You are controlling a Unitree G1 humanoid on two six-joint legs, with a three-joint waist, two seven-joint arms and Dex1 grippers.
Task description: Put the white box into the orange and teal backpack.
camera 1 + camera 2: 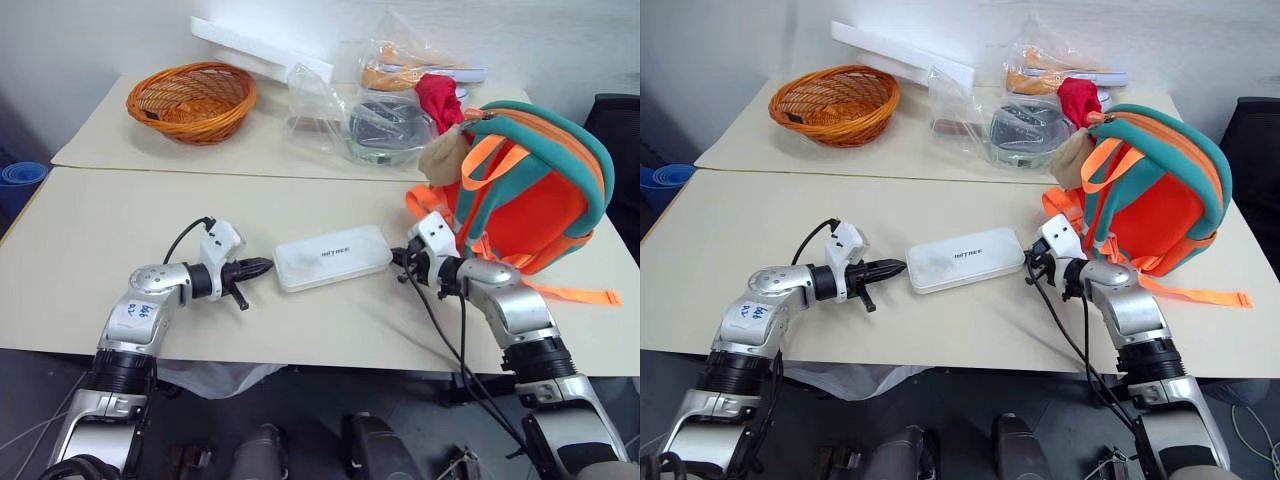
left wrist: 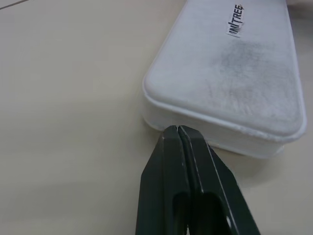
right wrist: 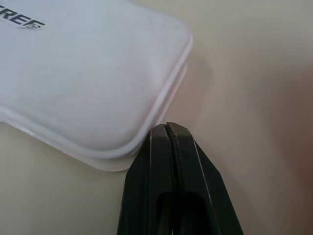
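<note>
The white box point(image 1: 332, 257) lies flat on the near table point(image 1: 130, 220), small dark lettering on its lid. My left gripper point(image 1: 268, 266) is shut, its tips against the box's left short end; in the left wrist view the closed fingertips point(image 2: 172, 139) meet the box point(image 2: 234, 73) at its lower rim. My right gripper point(image 1: 396, 258) is shut too, its tips at the box's right end, where they touch the rim of the box point(image 3: 88, 83). The orange and teal backpack point(image 1: 535, 190) stands upright just right of my right gripper, a tan plush toy point(image 1: 443, 152) at its top left.
On the far table are an orange wicker basket point(image 1: 190, 100), a long white foam slab point(image 1: 262, 48), and clear plastic bags point(image 1: 385, 125) with a red cloth point(image 1: 438, 98). An orange strap point(image 1: 575, 294) trails right of the backpack. A black chair point(image 1: 615, 130) stands at far right.
</note>
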